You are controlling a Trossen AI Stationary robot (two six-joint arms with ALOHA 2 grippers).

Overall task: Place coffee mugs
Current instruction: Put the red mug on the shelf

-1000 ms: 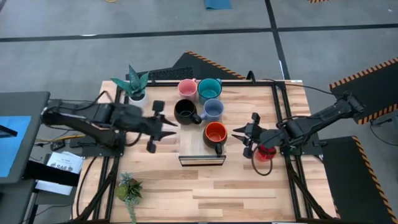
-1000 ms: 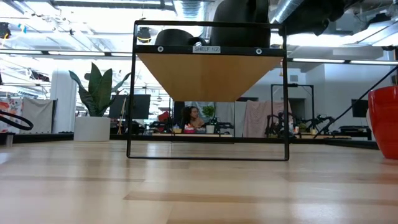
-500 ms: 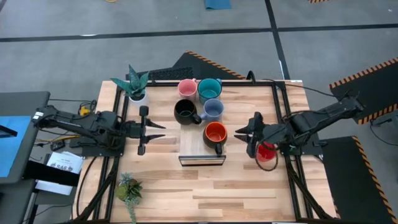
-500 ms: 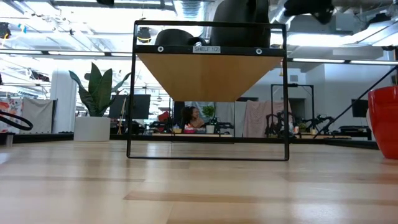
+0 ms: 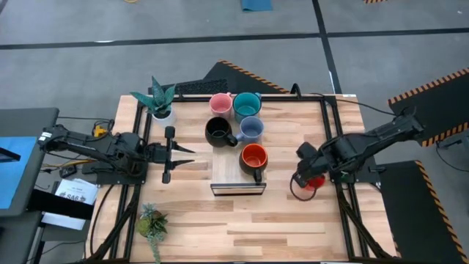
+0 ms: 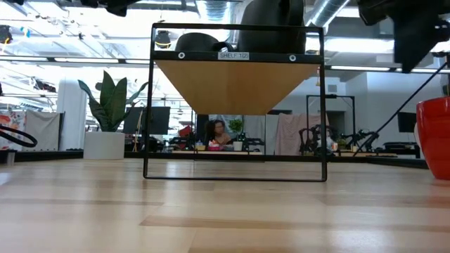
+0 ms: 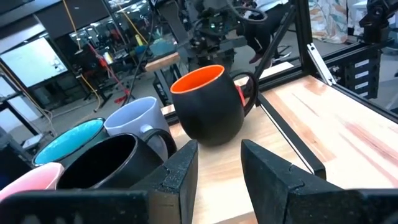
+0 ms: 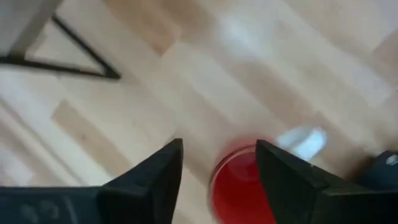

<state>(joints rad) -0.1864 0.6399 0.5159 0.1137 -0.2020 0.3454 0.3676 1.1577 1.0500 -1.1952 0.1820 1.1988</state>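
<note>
Five coffee mugs stand in a cluster on the raised wooden shelf (image 5: pixel 229 174): pink (image 5: pixel 220 103), teal (image 5: pixel 246 105), black (image 5: pixel 218 131), pale blue (image 5: pixel 251 129) and orange (image 5: pixel 254 157). A red mug (image 5: pixel 316 181) stands upright on the table right of the shelf and shows at the right edge of the low view (image 6: pixel 433 137). My right gripper (image 8: pixel 217 165) points steeply down over the red mug (image 8: pixel 239 190), fingers open, one on each side above its rim. My left gripper (image 5: pixel 190 155) is level and open, left of the shelf, facing the mugs (image 7: pixel 211 106).
A spiky potted plant (image 5: pixel 160 99) stands at the far left corner and a small succulent (image 5: pixel 152 222) at the near left. Black frame rails (image 5: pixel 340 147) run along the table's sides. Bare wood lies near the front edge (image 5: pixel 249 227).
My left gripper has drawn back from beside the black mug toward the table's left edge, sunk and levelled out, then kept still. My right gripper has tipped from level to pointing steeply down over the red mug, rolling as it turned. The mugs have stayed put.
</note>
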